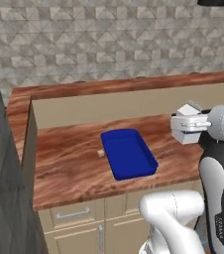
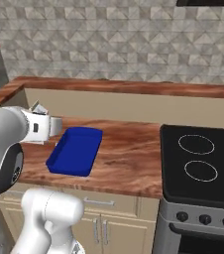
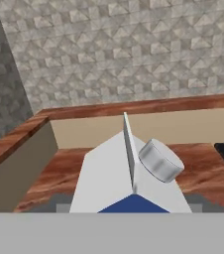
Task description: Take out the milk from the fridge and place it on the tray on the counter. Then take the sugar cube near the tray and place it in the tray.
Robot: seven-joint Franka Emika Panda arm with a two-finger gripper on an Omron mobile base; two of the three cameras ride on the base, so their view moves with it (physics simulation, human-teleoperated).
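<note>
The end effector (image 1: 186,124) grips the milk (image 3: 129,178) (gable top and grey cap facing the camera), held up in front of the wooden surface (image 1: 74,158), short of the blue tray (image 1: 129,154). The sugar cube (image 1: 100,153) sits beside the tray's left edge.

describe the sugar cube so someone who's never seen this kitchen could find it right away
Look at the reddish-brown counter left of the black stovetop. A deep blue tray lies on it. The sugar cube sits just off the tray's left rim, tiny, pale beige, the smallest thing there.
</note>
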